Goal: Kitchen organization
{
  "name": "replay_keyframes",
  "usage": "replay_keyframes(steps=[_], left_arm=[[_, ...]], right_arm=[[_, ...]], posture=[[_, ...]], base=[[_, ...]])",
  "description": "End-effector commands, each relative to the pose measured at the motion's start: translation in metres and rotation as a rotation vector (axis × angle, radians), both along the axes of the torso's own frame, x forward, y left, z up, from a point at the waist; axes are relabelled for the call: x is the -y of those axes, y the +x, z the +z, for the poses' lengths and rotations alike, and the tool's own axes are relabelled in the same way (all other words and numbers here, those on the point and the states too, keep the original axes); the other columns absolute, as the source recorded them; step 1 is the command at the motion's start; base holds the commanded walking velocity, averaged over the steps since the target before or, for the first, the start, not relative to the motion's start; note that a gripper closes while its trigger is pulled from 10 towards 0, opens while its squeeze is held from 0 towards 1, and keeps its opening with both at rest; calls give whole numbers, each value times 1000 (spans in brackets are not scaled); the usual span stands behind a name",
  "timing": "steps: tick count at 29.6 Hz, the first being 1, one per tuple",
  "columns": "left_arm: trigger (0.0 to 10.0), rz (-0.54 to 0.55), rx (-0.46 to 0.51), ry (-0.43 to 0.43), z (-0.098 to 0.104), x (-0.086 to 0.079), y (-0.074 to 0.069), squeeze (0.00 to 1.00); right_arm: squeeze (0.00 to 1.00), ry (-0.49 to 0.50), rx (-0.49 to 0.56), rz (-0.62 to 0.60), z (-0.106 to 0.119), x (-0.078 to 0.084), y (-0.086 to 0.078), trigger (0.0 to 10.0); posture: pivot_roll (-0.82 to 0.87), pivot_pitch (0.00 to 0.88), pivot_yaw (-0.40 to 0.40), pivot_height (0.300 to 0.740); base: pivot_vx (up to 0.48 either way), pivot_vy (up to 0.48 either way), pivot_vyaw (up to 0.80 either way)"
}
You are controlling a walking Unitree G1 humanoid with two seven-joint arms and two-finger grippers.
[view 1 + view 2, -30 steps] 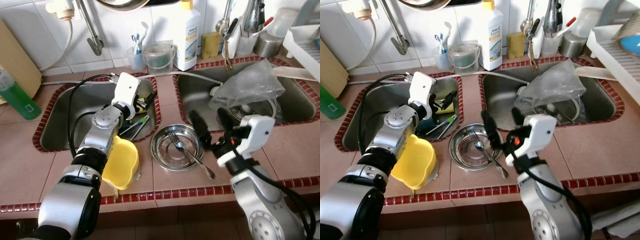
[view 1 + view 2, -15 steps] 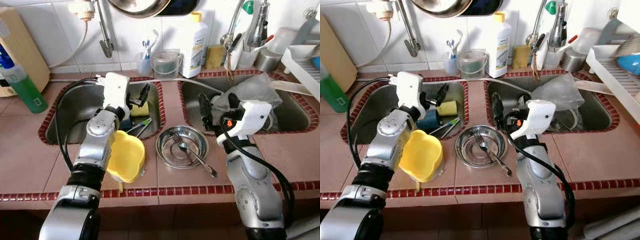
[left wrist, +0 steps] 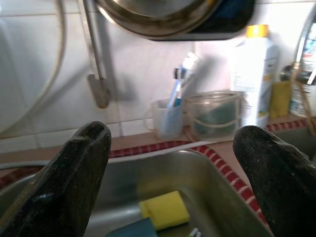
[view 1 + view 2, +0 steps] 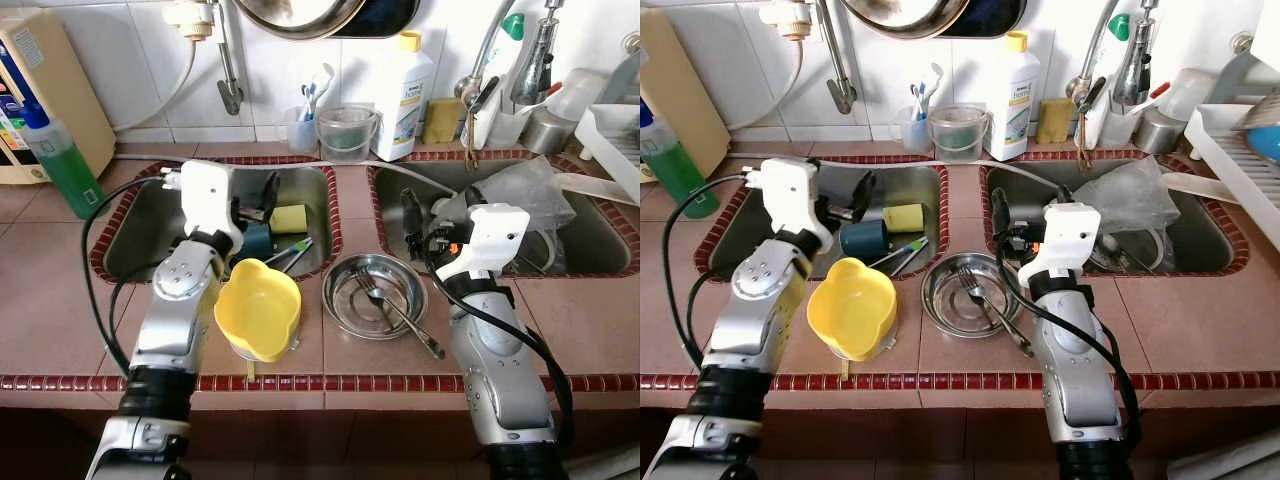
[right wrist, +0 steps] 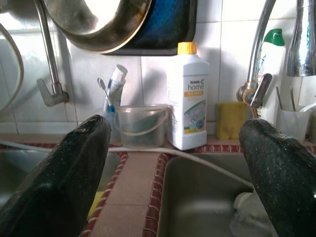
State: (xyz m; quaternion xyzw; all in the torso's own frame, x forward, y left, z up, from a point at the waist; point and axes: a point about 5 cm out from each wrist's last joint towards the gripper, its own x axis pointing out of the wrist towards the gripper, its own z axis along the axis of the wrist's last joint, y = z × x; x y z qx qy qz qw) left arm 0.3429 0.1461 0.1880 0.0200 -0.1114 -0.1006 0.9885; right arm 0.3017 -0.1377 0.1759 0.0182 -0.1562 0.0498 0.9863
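Note:
A yellow bowl sits on the tiled counter at the front edge of the left sink. Beside it stands a steel bowl holding a fork. My left gripper hovers open and empty over the left sink, above a dark blue cup and a yellow sponge. My right gripper is open and empty at the near-left rim of the right sink, just behind the steel bowl. Both wrist views show wide-spread fingers facing the back wall.
A crumpled plastic bag lies in the right sink. Along the back wall stand a green bottle, a toothbrush cup, a clear pail and a white detergent bottle. A pan hangs above. A dish rack is at right.
The camera has pulled back and up. The left gripper has risen; the right gripper moved a little sideways to the right sink's rim. Both stay open.

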Motion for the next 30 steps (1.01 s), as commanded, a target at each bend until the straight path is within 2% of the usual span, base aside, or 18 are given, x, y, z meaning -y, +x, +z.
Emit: replay_keyframes(steps=[1,15,30], left_arm=[[10000,42,8,5,3,-7,-3,0],[10000,41,12,-1,1,-8,-12,0],[10000,62,-46,5,-6,-16,-17,0]], right_arm=[[0,-16,15,-1,1,1,2,10000],[0,-35,-4,32,-6,-3,1,10000],[0,-48,-24,51,-11,-4,-2,10000]], posture=[[-68,0,29,740],[-55,0,9,740],[-52,0,-3,740]], base=[[0,0,0],[0,0,0],[0,0,0]])
